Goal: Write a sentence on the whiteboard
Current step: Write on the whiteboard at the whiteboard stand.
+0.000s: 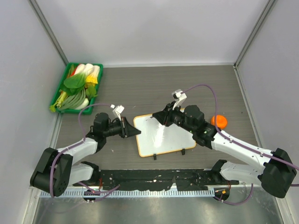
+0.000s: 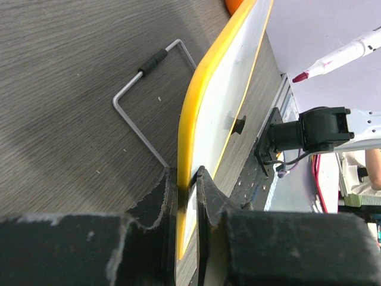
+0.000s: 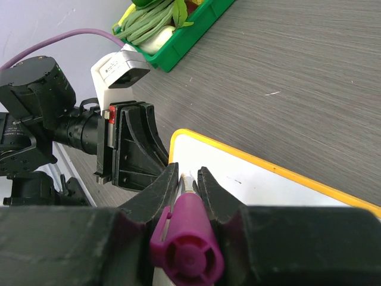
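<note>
The whiteboard (image 1: 168,140), white with a thin orange-yellow frame, lies in the middle of the table. My left gripper (image 1: 135,129) is shut on its left edge, and the left wrist view shows the jaws pinching the yellow frame (image 2: 193,119). My right gripper (image 1: 158,116) hovers over the board's upper left corner, shut on a purple marker (image 3: 187,250). The marker's reddish tip (image 2: 299,76) points at the board face (image 3: 268,185). The sentence is not in view; the white face shows only a tiny dark speck.
A green tray of vegetables (image 1: 77,86) stands at the back left. An orange ball-like object (image 1: 218,122) lies right of the board behind my right arm. A bent wire stand (image 2: 146,101) lies on the table behind the board. Grey walls close in three sides.
</note>
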`<state>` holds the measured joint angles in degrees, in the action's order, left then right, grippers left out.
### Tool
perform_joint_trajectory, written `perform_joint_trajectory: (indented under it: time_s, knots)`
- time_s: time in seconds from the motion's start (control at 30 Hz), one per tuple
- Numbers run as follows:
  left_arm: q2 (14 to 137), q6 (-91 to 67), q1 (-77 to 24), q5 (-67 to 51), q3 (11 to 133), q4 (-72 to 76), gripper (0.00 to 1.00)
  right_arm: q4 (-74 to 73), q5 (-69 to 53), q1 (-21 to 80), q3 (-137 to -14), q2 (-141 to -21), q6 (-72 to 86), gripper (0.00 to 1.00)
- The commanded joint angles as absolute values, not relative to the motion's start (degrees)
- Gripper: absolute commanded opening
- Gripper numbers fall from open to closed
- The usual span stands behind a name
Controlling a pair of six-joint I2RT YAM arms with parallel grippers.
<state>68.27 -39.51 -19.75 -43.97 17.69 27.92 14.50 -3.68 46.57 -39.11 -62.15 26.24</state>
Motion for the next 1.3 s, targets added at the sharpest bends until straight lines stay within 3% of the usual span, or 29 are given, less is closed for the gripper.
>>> perform_joint_trajectory:
  time_s: [0.0,0.77,1.27]
  knots:
    - [67.94,-34.02,-19.78,-37.88,18.81,21.45,0.00,16.43,-2.81,47.11,-40.08,-61.87,25.14,0.01]
    - [68.99,-33.92,-19.78,-37.88,18.63,22.32,0.00,19.60,-5.01,47.28,-40.95,-63.89,26.28,0.01]
    - [70.40,-34.10,-19.78,-38.49,18.72,23.38,0.00,19.86,1.83,52.38,-42.63,-67.50,21.18,0.01]
